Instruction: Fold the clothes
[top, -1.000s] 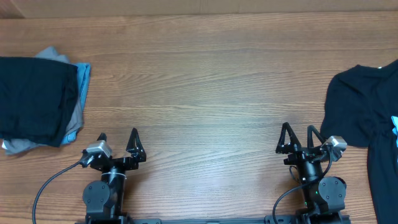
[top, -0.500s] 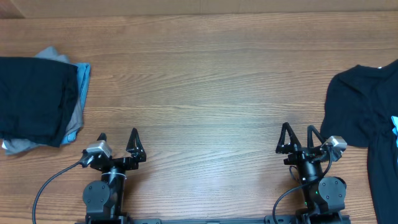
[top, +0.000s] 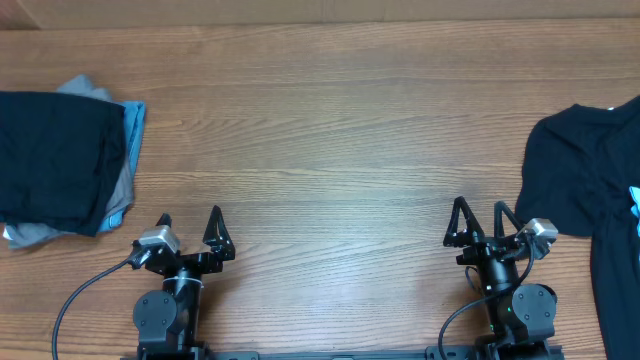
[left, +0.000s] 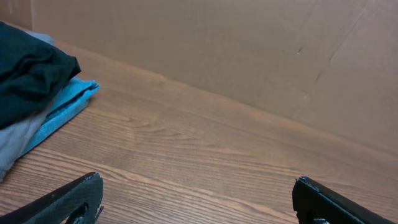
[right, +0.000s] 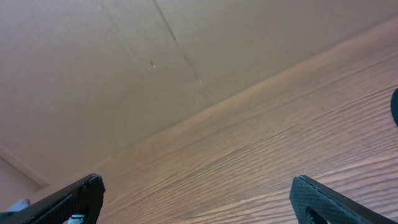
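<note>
A stack of folded clothes lies at the table's far left: a black T-shirt on top, a blue one and a grey one under it. The stack also shows in the left wrist view. An unfolded black T-shirt lies spread at the right edge, with a bit of light print at its border. A sky-blue shirt is in view in the stack. My left gripper is open and empty at the front left. My right gripper is open and empty at the front right, just left of the spread shirt.
The wooden table runs wide between the two piles. A brown cardboard wall stands behind its far edge, also in the right wrist view. A cable trails from the left arm's base.
</note>
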